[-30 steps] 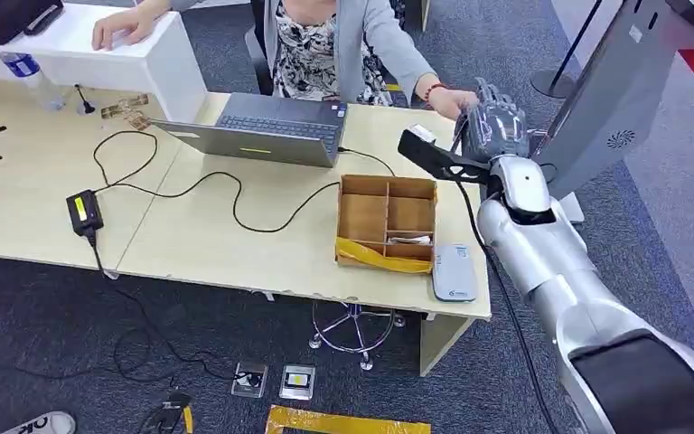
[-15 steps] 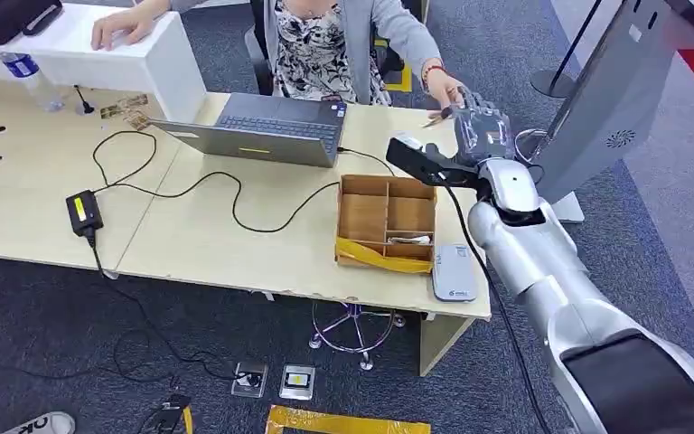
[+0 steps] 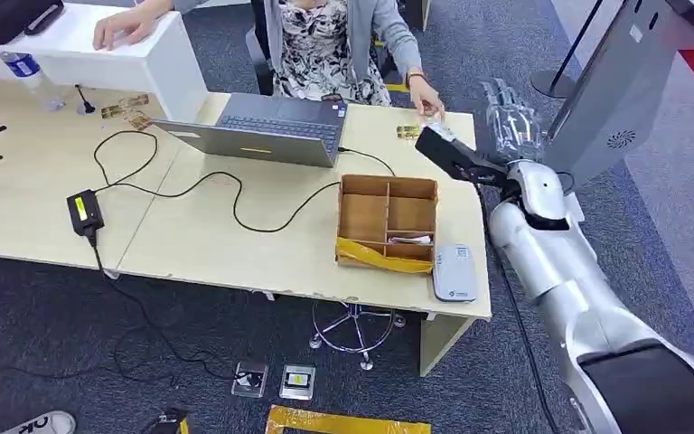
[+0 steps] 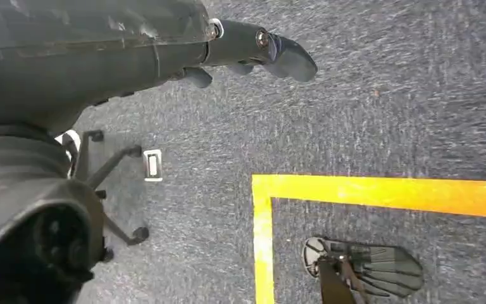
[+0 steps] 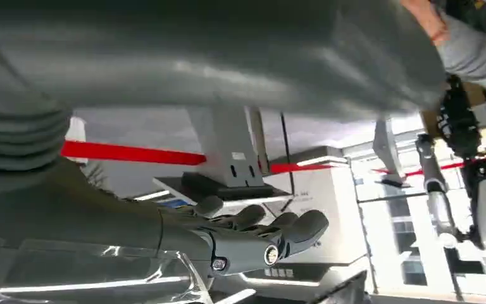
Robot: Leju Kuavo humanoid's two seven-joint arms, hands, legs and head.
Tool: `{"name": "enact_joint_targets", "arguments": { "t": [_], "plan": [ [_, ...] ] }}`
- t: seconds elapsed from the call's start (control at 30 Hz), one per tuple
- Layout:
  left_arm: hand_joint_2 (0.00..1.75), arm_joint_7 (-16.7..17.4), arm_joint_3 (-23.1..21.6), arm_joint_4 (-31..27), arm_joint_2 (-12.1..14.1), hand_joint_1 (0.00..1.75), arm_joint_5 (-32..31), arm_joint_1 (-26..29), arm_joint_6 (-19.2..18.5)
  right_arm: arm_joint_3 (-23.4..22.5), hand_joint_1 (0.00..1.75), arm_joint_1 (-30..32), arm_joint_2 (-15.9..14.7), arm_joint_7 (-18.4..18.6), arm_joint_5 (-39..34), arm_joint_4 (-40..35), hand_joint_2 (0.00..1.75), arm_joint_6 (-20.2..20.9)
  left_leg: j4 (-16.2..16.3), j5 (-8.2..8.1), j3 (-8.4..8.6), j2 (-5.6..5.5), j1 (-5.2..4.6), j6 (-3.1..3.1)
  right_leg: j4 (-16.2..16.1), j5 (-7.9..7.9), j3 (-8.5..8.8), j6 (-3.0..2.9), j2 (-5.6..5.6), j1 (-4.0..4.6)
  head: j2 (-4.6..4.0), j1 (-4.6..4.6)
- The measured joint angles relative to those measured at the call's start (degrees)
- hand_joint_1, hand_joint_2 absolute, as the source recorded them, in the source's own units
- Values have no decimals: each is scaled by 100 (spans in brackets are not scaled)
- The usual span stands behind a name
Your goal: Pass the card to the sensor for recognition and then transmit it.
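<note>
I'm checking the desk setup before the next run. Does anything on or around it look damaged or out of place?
The wooden organizer box has yellow tape sagging across its front wall, like a makeshift repair. A black cable snakes loosely over the desk.

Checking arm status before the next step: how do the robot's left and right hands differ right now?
The right hand is raised beside the desk's end; the left hand hangs low over the carpet near a yellow line. The right hand's fingers are spread apart; the left hand's fingers are mostly hidden, so their pose is unclear. Shared: neither visibly holds a card.
</note>
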Motion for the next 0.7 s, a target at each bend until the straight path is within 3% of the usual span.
{"name": "enact_joint_targets", "arguments": {
  "t": [0.13, 0.27, 0.3, 0.47, 0.7],
  "plan": [
    [0, -41, 0, 2, 11, 0, 48, 69, 9, -168, 0, 437, -240, 76, -167, -446, 0, 197, 0, -4, 6, 12, 0, -5, -1, 0, -2, 0, 7, 0, 0, -4],
    [0, -116, 2, 2, 15, 0, 125, 146, 11, -278, 0, 1269, -630, 511, -292, -1718, 0, 531, 0, -5, -6, -2, 2, -4, -1, -1, -5, -1, -4, 1, 0, 0],
    [0, -124, 2, 2, 17, 0, 146, 166, 20, -278, 0, 1364, -702, 607, -346, -1952, 175, 607, 0, -5, -5, 2, 1, -5, -1, -1, -9, -1, 0, 1, 0, -2],
    [0, -203, 2, 2, 15, 0, 201, 190, 46, -274, 0, 1831, -1137, 988, -661, -3321, 175, 885, -1, -5, -4, 9, 2, -5, -1, -1, -7, -1, 4, 1, 0, 4],
    [0, -223, 4, 2, 17, 0, 225, 212, 153, -217, 0, 2333, -1373, 1451, -498, -4709, 175, 829, -2, -5, -1, 12, 2, -5, -1, -1, -3, -1, 6, 1, 0, -2]
  ]
}}
